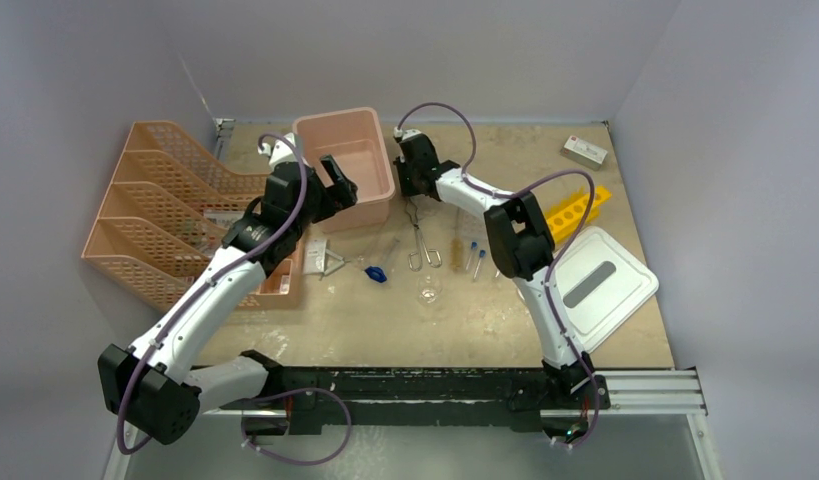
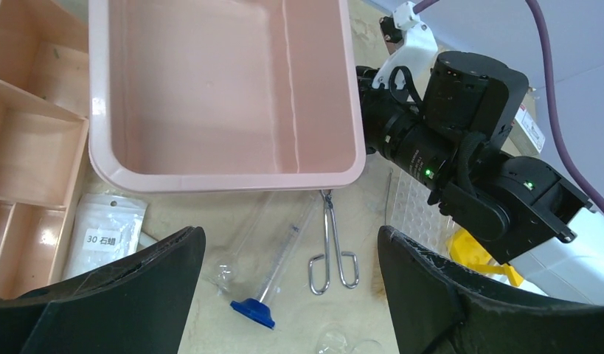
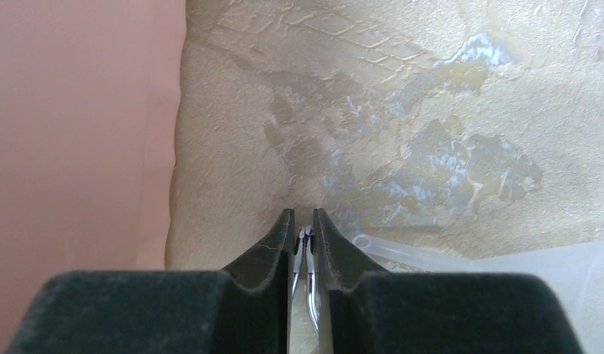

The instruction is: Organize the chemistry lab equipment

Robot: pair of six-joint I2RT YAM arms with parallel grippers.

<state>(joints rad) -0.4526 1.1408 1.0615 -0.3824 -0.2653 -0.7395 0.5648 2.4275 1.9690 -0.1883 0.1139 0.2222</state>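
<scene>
1. Top external view: the metal scissor-tongs (image 1: 419, 240) lie flat on the bench (image 1: 485, 330) just off the near right corner of the pink bin (image 1: 330, 125). Their long axis runs away from the bin toward the arm bases, with the loop handles at the end farthest from the bin.
2. The right jaws are closed on the tongs' thin tips, close beside the bin's right wall. In the right wrist view, the two metal arms sit pinched between the pads (image 3: 273, 251).
3. The left jaws stand wide open, holding nothing, over the bin's near edge.
4. Also on the near side of the bin:
   - a blue-ended dropper (image 1: 375, 272), left of the tongs
   - a tiny glass beaker (image 1: 428, 293), farther out
   - blue-capped clear tubes (image 1: 475, 255), to the right
5. The right arm's wrist crowds the bin's right side.
</scene>
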